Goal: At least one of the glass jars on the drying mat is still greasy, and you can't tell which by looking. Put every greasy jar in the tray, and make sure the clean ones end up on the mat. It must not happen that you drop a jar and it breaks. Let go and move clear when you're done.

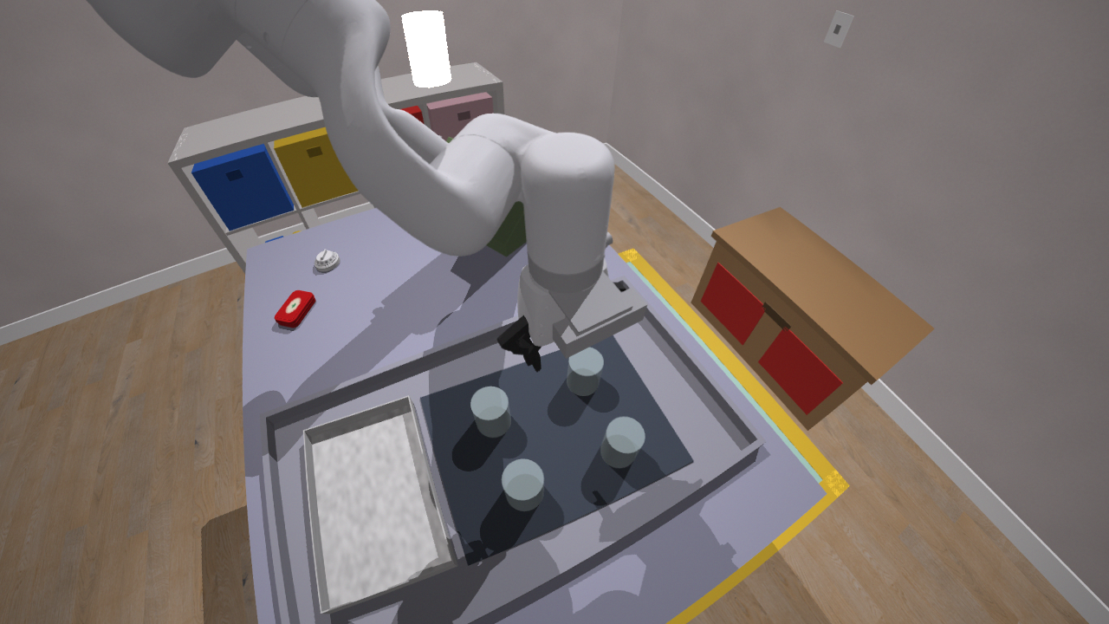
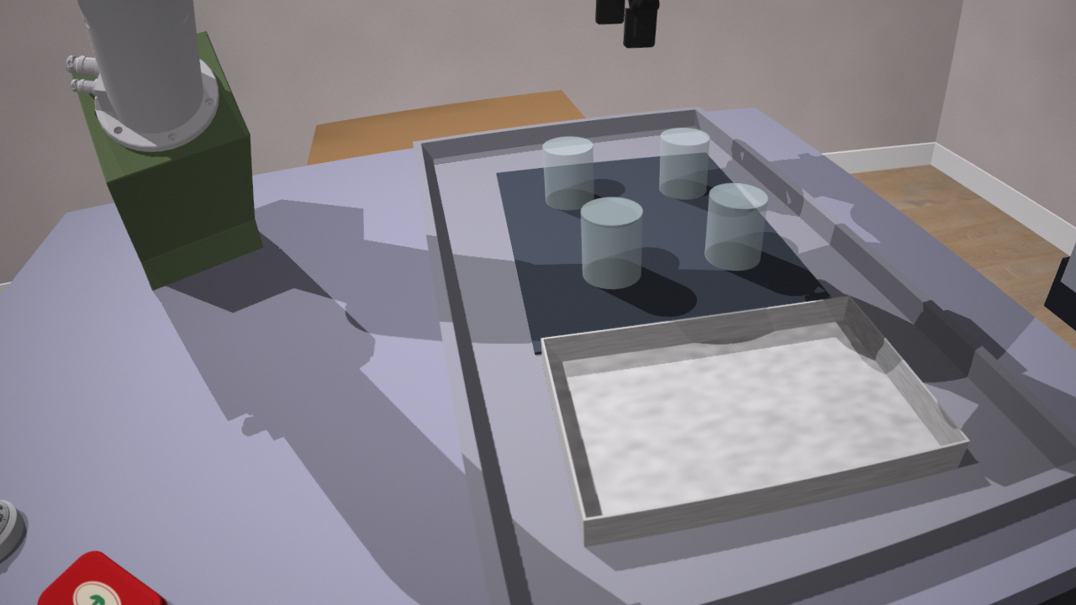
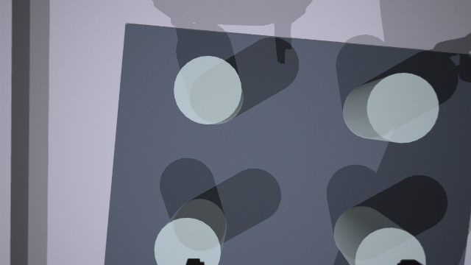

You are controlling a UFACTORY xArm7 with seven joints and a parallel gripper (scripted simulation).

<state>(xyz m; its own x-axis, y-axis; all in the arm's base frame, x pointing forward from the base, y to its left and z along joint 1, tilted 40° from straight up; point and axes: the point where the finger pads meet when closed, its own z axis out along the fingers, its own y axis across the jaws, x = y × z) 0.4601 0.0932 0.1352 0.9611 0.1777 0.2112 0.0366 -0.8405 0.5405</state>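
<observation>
Several look-alike clear glass jars stand upright on the dark drying mat (image 1: 561, 434) (image 2: 526, 255) (image 3: 287, 158). One jar (image 1: 490, 411) (image 2: 611, 244) (image 3: 390, 246) is on the tray side, nearer the arm's base, and another (image 1: 522, 484) (image 2: 735, 225) (image 3: 402, 107) is on the tray side, farther out. A third (image 1: 584, 371) (image 2: 568, 172) (image 3: 187, 239) and the remaining jar (image 1: 622, 442) (image 2: 683, 163) (image 3: 207, 90) stand on the far side from the tray. No grease shows. The pale tray (image 1: 311, 512) (image 2: 760, 492) holds nothing. My gripper (image 2: 624, 28) (image 3: 302, 262) is open, empty, above jar height; the top view partly hides its fingers.
A low grey rim (image 1: 348, 392) (image 2: 451, 316) (image 3: 20, 147) surrounds mat and tray. The arm's green base block (image 2: 180, 202) stands outside it. A red timer-like object (image 1: 295, 308) (image 2: 97, 583) and a white dial (image 1: 326, 260) (image 2: 7, 526) are on the table. A wooden cabinet (image 1: 829, 287) stands beyond.
</observation>
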